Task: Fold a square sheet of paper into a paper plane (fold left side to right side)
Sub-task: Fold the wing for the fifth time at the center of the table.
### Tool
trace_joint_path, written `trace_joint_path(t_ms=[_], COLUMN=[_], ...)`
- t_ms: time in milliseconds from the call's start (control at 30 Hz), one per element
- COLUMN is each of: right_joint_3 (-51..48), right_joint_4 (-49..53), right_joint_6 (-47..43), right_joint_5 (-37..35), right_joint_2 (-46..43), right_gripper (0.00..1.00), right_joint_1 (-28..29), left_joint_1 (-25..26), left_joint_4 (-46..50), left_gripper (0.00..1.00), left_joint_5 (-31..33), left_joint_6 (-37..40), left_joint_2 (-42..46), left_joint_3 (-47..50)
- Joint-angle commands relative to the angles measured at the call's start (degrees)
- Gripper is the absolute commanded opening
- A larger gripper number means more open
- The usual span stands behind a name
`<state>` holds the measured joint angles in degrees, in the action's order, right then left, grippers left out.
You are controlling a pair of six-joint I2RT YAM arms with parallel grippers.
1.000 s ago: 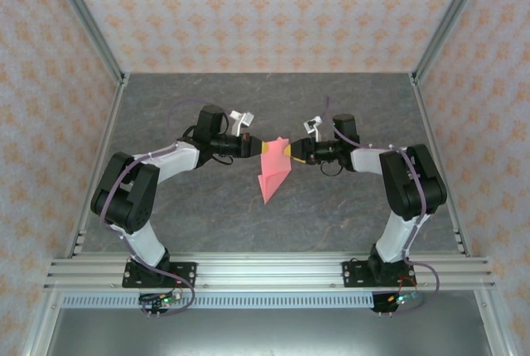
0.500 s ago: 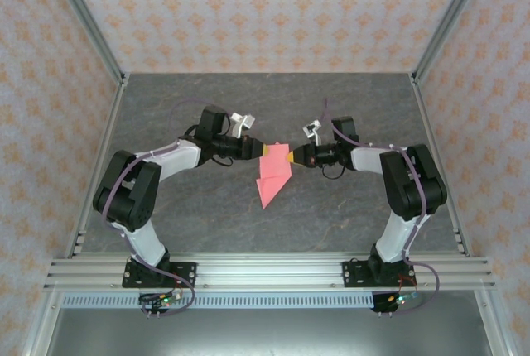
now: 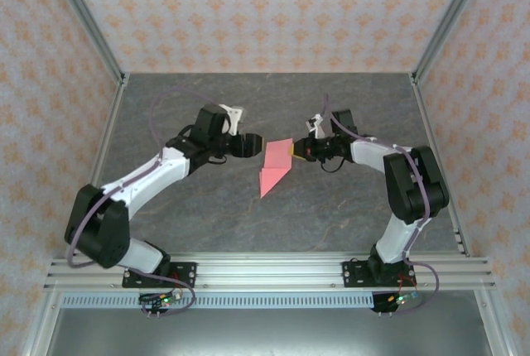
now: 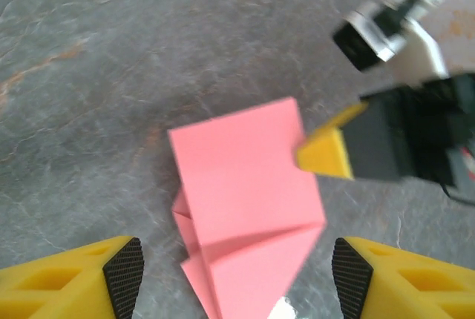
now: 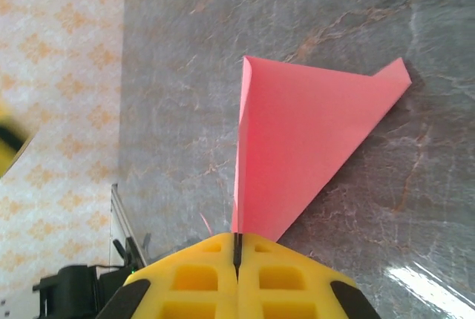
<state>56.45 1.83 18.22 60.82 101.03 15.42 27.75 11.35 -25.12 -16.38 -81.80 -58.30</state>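
Note:
The salmon-pink sheet, folded into a pointed paper plane (image 3: pixel 272 170) shape, is held up over mid-table with its tip toward the near edge. My right gripper (image 3: pixel 291 151) is shut on its upper right edge. In the right wrist view the paper plane (image 5: pixel 304 133) rises from between the closed yellow fingers of the right gripper (image 5: pixel 237 248). My left gripper (image 3: pixel 253 146) stands open just left of the paper, apart from it. From the left wrist, the paper plane (image 4: pixel 245 185) shows layered folds ahead of the left gripper (image 4: pixel 237 274), with a right gripper finger (image 4: pixel 326 152) pinching its far corner.
The grey stone-patterned table (image 3: pixel 207 215) is bounded by an aluminium rail (image 3: pixel 265 271) at the near edge and frame posts with patterned walls at the sides and back. Both arms bend inward toward the centre.
My left gripper let go of the paper, opened and drew back to the left. My right gripper shut on the paper's right edge; the paper shifted slightly.

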Motion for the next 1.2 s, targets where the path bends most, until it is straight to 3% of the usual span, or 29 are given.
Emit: trace_joint_path(t_ms=[0, 200, 400, 733, 1167], right_joint_3=[4.8, 10.3, 11.3, 11.7, 12.3], right_joint_4=[7.5, 13.9, 16.3, 16.7, 17.7], right_joint_6=[2.4, 3.8, 3.5, 3.8, 3.2], right_joint_5=[-5.4, -3.9, -3.6, -3.4, -2.9], right_joint_2=[1.9, 5.4, 6.8, 8.1, 9.2], right_gripper=[0.00, 0.00, 0.00, 0.01, 0.00], right_joint_1=[0.2, 0.4, 0.7, 0.7, 1.0], left_joint_1=[6.3, 18.0, 23.7, 24.6, 24.8], left_joint_4=[8.8, 14.3, 16.3, 18.7, 19.5], left_gripper=[0.71, 0.71, 0.71, 0.69, 0.55], left_joint_5=[10.1, 19.8, 27.1, 32.9, 35.4], left_joint_6=[4.9, 6.5, 6.4, 4.3, 3.8], left_joint_2=[2.0, -2.9, -12.9, -22.7, -27.3], left_joint_3=[1.4, -1.3, -7.5, -13.5, -15.8])
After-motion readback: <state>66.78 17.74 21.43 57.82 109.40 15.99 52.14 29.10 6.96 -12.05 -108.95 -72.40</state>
